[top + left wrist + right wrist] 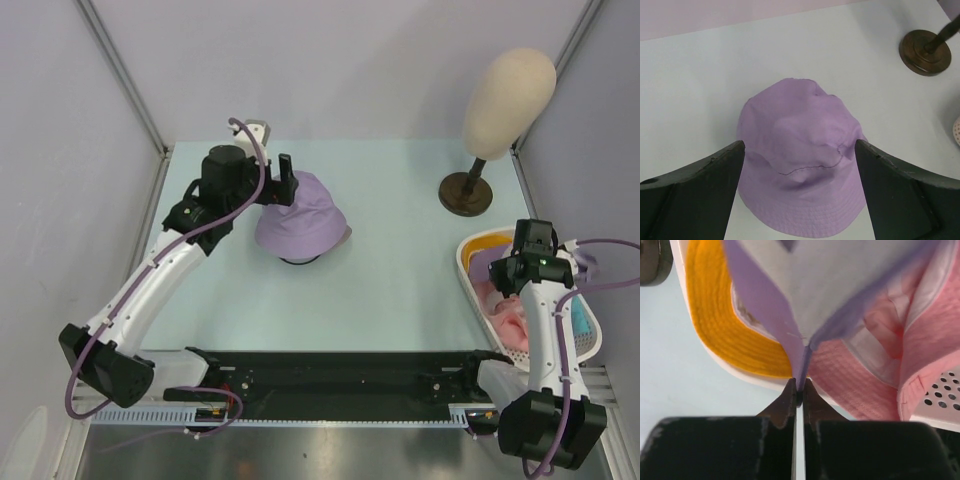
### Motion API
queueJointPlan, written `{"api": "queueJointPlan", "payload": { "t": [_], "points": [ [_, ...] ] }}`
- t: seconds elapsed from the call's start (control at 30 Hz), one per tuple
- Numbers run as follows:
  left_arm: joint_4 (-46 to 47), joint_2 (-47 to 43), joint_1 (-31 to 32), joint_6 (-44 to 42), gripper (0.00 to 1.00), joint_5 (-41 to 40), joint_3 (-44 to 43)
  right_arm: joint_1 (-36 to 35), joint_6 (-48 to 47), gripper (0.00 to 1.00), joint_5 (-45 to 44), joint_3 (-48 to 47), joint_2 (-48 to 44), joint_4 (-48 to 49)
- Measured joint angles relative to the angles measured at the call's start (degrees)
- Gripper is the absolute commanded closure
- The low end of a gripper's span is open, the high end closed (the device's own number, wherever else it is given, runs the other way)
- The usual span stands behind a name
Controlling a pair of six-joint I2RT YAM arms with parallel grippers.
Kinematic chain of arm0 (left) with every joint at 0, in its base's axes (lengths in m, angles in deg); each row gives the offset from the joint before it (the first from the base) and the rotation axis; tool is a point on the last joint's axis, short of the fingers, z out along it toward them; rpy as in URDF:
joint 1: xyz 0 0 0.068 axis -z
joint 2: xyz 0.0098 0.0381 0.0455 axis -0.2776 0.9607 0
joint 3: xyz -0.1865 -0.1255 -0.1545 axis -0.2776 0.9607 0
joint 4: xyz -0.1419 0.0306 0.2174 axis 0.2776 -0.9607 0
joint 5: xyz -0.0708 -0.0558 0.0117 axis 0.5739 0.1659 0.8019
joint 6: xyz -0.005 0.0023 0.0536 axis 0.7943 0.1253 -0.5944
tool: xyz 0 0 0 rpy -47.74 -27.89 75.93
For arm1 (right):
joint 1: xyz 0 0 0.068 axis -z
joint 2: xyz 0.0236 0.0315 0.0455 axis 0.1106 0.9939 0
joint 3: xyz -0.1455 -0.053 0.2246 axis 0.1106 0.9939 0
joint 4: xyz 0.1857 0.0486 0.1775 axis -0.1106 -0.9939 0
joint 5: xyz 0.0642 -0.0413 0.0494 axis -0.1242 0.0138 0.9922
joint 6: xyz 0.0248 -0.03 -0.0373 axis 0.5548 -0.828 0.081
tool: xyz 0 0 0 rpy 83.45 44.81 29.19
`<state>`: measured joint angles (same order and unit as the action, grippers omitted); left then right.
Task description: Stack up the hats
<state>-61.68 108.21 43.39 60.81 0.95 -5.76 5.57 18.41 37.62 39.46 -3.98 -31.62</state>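
A lavender bucket hat [300, 215] [800, 165] sits crown up on the table, left of centre. My left gripper [283, 190] [799, 150] hovers over it, open, its fingers apart on either side of the crown without touching it. At the right, a white basket [465, 262] [940, 395] holds an orange hat [480, 243] [725, 325] and a pink hat [505, 320] [880, 370]. My right gripper [515, 270] [799, 387] is over the basket, shut on the thin edge of a purple cap [765, 305]. A bluish patch [583, 318] shows at the basket's right side.
A beige mannequin head [508, 90] on a dark round base [465, 192] [925, 50] stands at the back right, just behind the basket. Grey walls close in the table on the left, the back and the right.
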Motion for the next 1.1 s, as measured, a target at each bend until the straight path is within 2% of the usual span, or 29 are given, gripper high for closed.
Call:
{"api": "queueJointPlan", "payload": {
  "t": [0.23,0.47,0.63,0.7,0.97,1.1],
  "points": [
    [0.9,2.4,6.8,-3.8,0.04,1.6,-1.5,-1.1,-3.4,1.0,1.0,-0.7,-0.3,-0.2],
    [2.3,8.9,14.5,-5.7,0.04,3.6,-5.4,-9.3,-5.5,1.0,-1.3,-9.7,-1.3,-5.7],
    [2.8,12.0,18.5,-6.8,0.04,11.3,-7.8,-14.3,-6.1,1.0,-0.4,-17.3,-1.0,-8.9],
    [2.7,12.8,19.5,-8.0,0.04,14.3,-9.2,-17.1,-6.2,1.0,1.2,-20.2,0.1,-10.0],
    [2.6,13.9,23.8,-12.8,0.04,17.3,-11.9,-28.3,-5.4,1.0,3.9,-26.2,6.9,-11.9],
    [2.5,14.2,25.7,-14.3,0.04,19.0,-12.0,-30.5,-4.8,1.0,4.2,-28.7,9.2,-11.9]
  ]
}}
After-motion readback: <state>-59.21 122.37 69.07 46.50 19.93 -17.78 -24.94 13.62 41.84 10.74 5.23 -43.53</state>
